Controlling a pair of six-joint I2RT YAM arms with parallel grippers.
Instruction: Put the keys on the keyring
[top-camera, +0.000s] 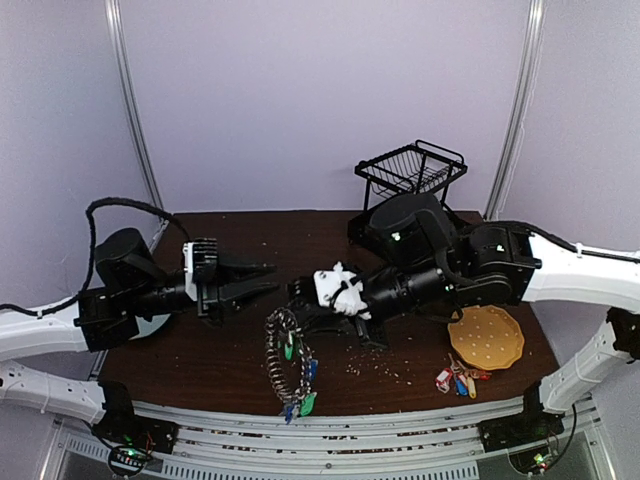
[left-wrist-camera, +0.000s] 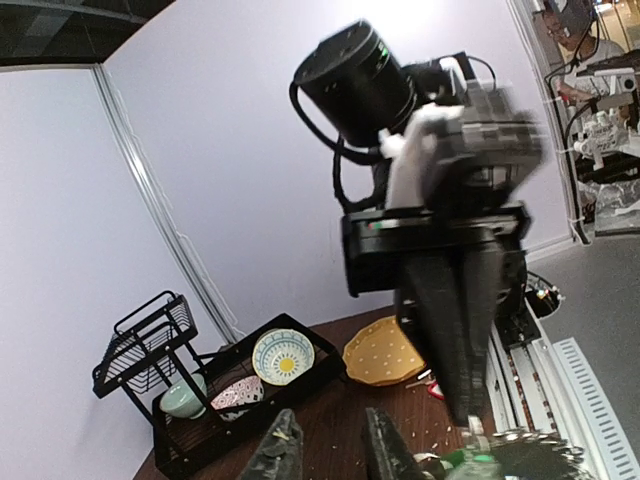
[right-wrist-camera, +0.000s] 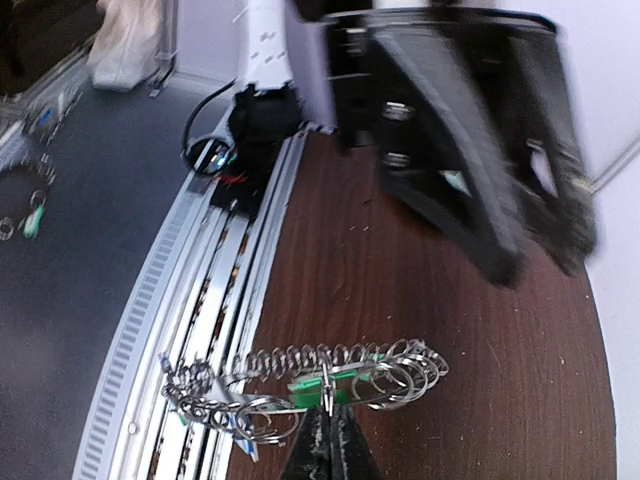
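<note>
The keyring (top-camera: 285, 362), a large silver ring thick with small loops and green and blue tagged keys (top-camera: 308, 403), hangs from my right gripper (top-camera: 303, 301) down toward the table's front edge. In the right wrist view the shut fingertips (right-wrist-camera: 328, 440) pinch the keyring (right-wrist-camera: 400, 368) at a loop next to a green tag (right-wrist-camera: 312, 388). My left gripper (top-camera: 258, 281) hovers just left of it, pointing right; its two fingers (left-wrist-camera: 278, 455) stand apart with nothing between them. A small loose bunch of red, yellow and blue tagged keys (top-camera: 458, 380) lies at the front right.
A yellow dotted plate (top-camera: 487, 337) lies at the right, near the loose bunch. A black wire rack (top-camera: 412, 168) stands at the back, and a black tray (left-wrist-camera: 190, 440) holding bowls (left-wrist-camera: 283, 357) sits below it. Crumbs dot the brown table (top-camera: 200, 350).
</note>
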